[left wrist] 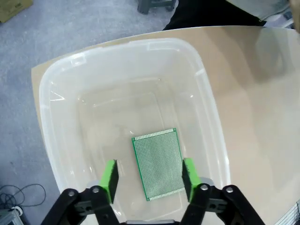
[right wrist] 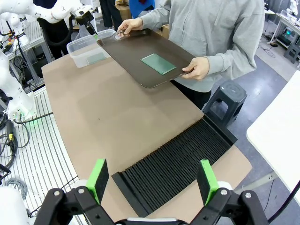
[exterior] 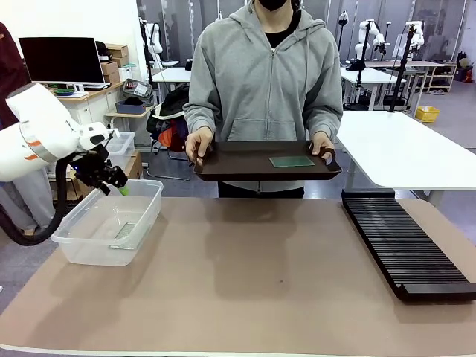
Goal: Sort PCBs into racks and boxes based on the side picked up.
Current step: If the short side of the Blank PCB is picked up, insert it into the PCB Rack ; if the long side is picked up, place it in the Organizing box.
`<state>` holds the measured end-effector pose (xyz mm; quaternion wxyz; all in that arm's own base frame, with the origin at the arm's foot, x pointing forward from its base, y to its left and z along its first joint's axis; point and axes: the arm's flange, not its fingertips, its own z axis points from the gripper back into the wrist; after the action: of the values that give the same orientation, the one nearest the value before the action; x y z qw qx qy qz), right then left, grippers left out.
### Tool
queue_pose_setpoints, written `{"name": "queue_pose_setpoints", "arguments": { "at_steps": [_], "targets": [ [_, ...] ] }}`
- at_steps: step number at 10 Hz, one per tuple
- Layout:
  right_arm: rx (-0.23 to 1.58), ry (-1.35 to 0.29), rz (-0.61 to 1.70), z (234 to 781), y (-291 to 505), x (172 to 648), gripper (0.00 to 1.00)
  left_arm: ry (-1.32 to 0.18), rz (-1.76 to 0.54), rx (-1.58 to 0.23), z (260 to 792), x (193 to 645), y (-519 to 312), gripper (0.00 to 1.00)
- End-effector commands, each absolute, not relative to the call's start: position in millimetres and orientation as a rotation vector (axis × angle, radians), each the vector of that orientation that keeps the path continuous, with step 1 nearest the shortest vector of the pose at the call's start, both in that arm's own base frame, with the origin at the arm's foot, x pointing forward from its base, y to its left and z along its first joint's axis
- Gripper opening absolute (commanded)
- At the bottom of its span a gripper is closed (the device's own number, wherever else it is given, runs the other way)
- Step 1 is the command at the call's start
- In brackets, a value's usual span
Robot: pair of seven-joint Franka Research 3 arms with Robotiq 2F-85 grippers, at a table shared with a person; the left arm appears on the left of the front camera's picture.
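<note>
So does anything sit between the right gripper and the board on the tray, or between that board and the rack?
Nothing visible does. The board lies bare on the tray, the person's hands grip only the tray's ends, and the right gripper hangs open over the rack.

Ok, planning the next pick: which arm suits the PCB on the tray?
Right, probably: the right gripper is open, empty, above the rack, and the PCB lies right of centre on the tray. The left gripper hangs over the tub.

A lab: white worktables (exterior: 405, 145), a monitor (exterior: 61, 59), stacked cardboard boxes (exterior: 115, 53).
</note>
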<state>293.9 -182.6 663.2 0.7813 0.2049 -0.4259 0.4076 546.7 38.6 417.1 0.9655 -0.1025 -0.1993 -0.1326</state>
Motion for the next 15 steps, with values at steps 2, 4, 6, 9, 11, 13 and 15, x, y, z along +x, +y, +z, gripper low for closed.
{"name": "queue_pose_setpoints", "arguments": {
  "at_steps": [2, 4, 6, 9, 11, 13, 15],
  "targets": [
    [0.443, -0.921, 0.883, 662, -182, 294, 1.00, -0.375, -0.351, -0.224, 446, 533, 41, 0.82],
    [0.443, -0.921, 0.883, 662, -182, 294, 1.00, -0.375, -0.394, -0.238, 463, 530, 41, 1.00],
    [0.443, -0.921, 0.883, 662, -182, 294, 1.00, -0.385, -0.453, -0.252, 483, 530, 45, 1.00],
    [0.443, -0.921, 0.883, 662, -182, 294, 1.00, -0.378, -0.545, -0.262, 511, 524, 50, 1.00],
    [0.443, -0.921, 0.883, 662, -182, 294, 1.00, -0.394, -0.655, -0.339, 541, 521, 59, 1.00],
    [0.443, -0.921, 0.883, 662, -182, 294, 1.00, -0.426, -0.795, -0.375, 567, 504, 73, 1.00],
    [0.443, -0.921, 0.883, 662, -182, 294, 1.00, -0.484, -0.896, -0.431, 594, 492, 80, 1.00]
  ]
}}
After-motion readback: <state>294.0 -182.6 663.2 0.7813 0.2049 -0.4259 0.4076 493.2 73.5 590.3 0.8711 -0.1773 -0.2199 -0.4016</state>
